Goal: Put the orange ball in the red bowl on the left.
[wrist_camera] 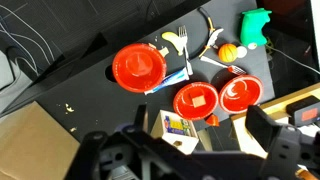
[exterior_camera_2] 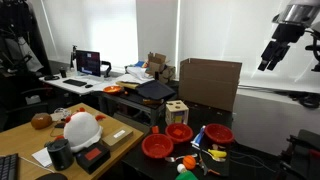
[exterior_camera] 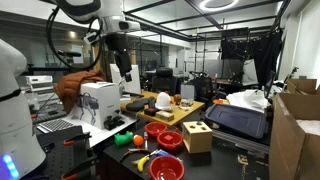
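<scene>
The orange ball (wrist_camera: 227,52) lies on the dark table next to a banana (wrist_camera: 175,42) and a green object (wrist_camera: 256,27). It also shows in an exterior view (exterior_camera: 139,142), beside a green object (exterior_camera: 121,140). Three red bowls stand near it: a large empty one (wrist_camera: 138,66), one holding a small block (wrist_camera: 195,100) and a third (wrist_camera: 240,92). My gripper (wrist_camera: 200,150) is open and empty, high above the table and well away from the ball. It shows in both exterior views (exterior_camera: 125,72) (exterior_camera_2: 272,55).
A wooden shape-sorter box (wrist_camera: 180,128) stands below the bowls, also seen in an exterior view (exterior_camera: 197,136). A cardboard box (exterior_camera_2: 210,82) and a monitor (exterior_camera: 238,120) stand behind the table. A white-and-red helmet-like object (exterior_camera_2: 82,128) sits on the wooden desk.
</scene>
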